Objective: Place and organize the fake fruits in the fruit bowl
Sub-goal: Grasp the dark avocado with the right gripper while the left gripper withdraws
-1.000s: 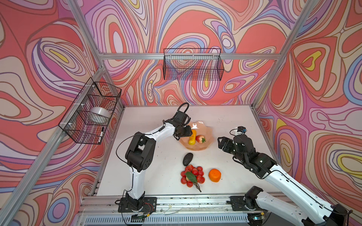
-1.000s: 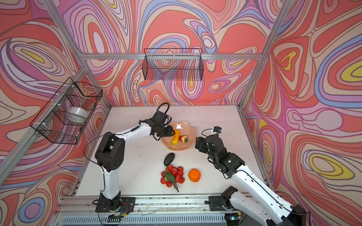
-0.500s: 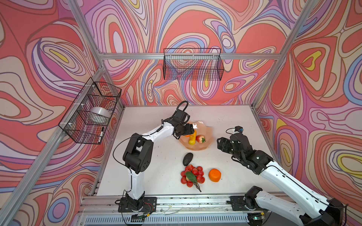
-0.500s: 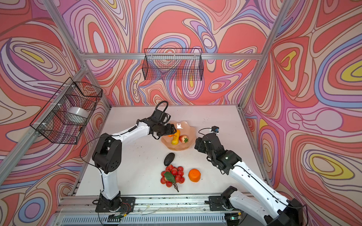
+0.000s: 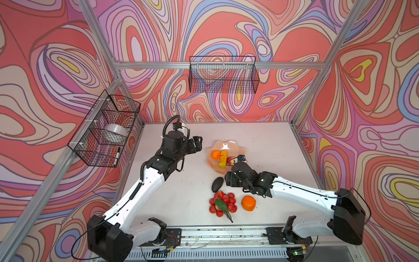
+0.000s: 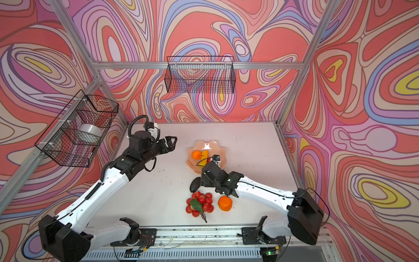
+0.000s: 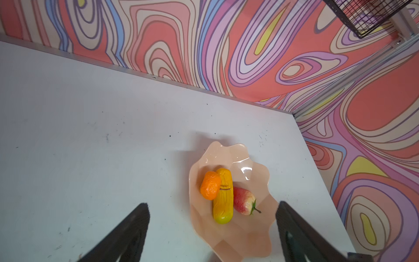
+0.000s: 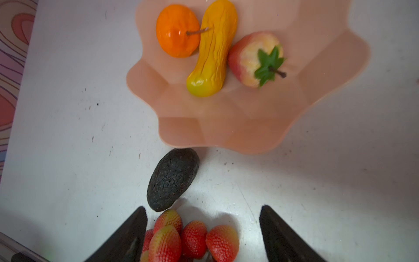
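Both jaws wide, empty | berry cluster (image 8: 188, 236) below right jaws (avocado (image 8: 172, 179) just beyond) | left jaws near bowl (image 7: 244, 236)

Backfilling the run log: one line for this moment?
in bowl: tangerine, gourd, strawberry | on table: avocado, berry cluster, orange | left gripper: jaws open, empty | right gripper: jaws open, empty

My top views look down from high above the front rail (image 5: 226, 236) onto the whole table (image 5: 181, 192); the right wrist view sits low and close, the left one higher and tilted, and all four share the bowl (image 5: 238, 149), mid-frame from above.
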